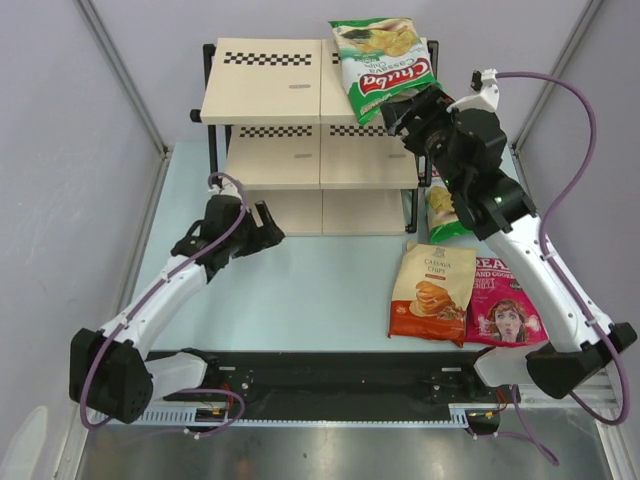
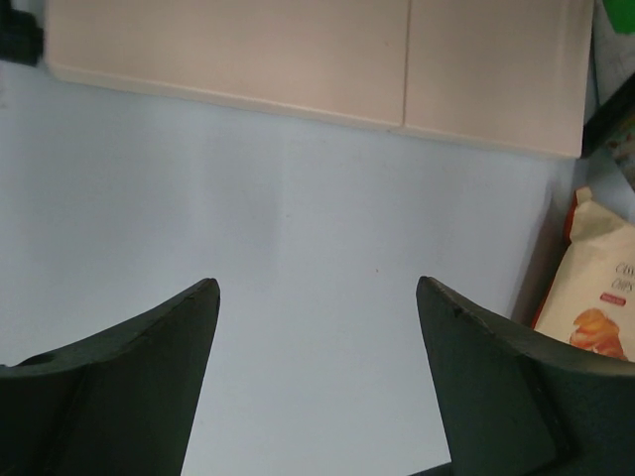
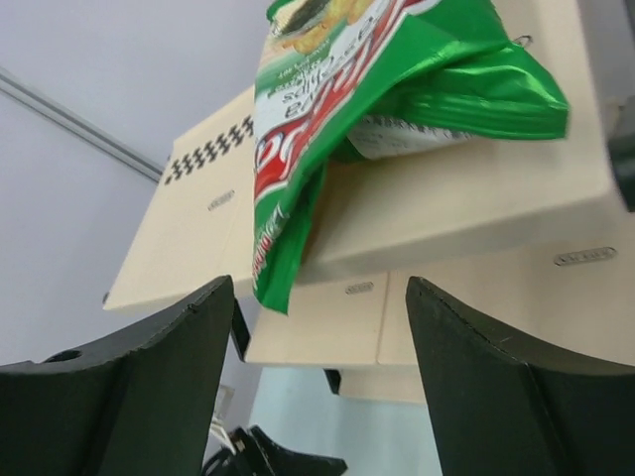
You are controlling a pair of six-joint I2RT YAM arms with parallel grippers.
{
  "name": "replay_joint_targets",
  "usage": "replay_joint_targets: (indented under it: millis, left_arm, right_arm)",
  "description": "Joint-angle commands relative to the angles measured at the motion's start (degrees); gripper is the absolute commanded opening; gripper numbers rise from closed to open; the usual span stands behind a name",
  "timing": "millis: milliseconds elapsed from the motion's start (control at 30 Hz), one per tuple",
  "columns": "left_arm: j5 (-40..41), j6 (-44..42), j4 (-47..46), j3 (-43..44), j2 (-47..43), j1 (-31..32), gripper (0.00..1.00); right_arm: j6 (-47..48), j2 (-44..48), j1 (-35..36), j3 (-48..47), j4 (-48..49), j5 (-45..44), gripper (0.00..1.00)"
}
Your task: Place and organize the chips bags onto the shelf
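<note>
The shelf (image 1: pixel 262 95) stands at 12 o'clock on the pale blue surface (image 1: pixel 320 300), its three beige boards stepped one above the other. One green-and-white Chuba bag (image 1: pixel 382 62) lies on the top board at its 3 o'clock end, lettering upside down in the top view. Its lower edge hangs over the front lip of the board.

The right fingers (image 3: pixel 169 362) are spread wide just below and in front of that overhanging edge. In the right wrist view the bag's creased green corner dips toward the gap between them, and neither finger clasps it. The board alone carries the bag.

The left fingers (image 2: pixel 119 382) are also spread apart with nothing between them, low over the bare surface in front of the bottom board, toward 9 o'clock.

A second green bag (image 1: pixel 440 208) sits beside the shelf's right legs at 3 o'clock, mostly hidden behind the right arm. The orange cassava chips bag (image 1: pixel 433 293) lies flat on the surface at 4 o'clock. Touching its right side is the magenta bag with a face (image 1: pixel 508 318), partly under the right arm.
</note>
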State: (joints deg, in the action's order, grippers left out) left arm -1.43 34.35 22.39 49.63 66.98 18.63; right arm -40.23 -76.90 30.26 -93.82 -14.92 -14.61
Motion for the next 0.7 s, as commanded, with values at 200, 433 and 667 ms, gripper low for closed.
replay_joint_targets:
  millis: [200,433,667]
  left_arm:
    - [-13.8,-11.1,-3.5,11.3,14.5,13.0,0.87]
    - [-24.0,-13.5,-1.9,17.6,26.4,18.6,0.91]
    - [-34.9,-10.9,-4.8,18.6,38.4,22.3,0.92]
  right_arm:
    - [10.4,14.9,-2.5,6.9,-24.0,-2.6,0.75]
    - [10.4,20.8,-2.8,13.1,-39.0,-8.9,0.81]
    - [4.7,23.9,-4.4,17.3,-44.0,-6.0,0.81]
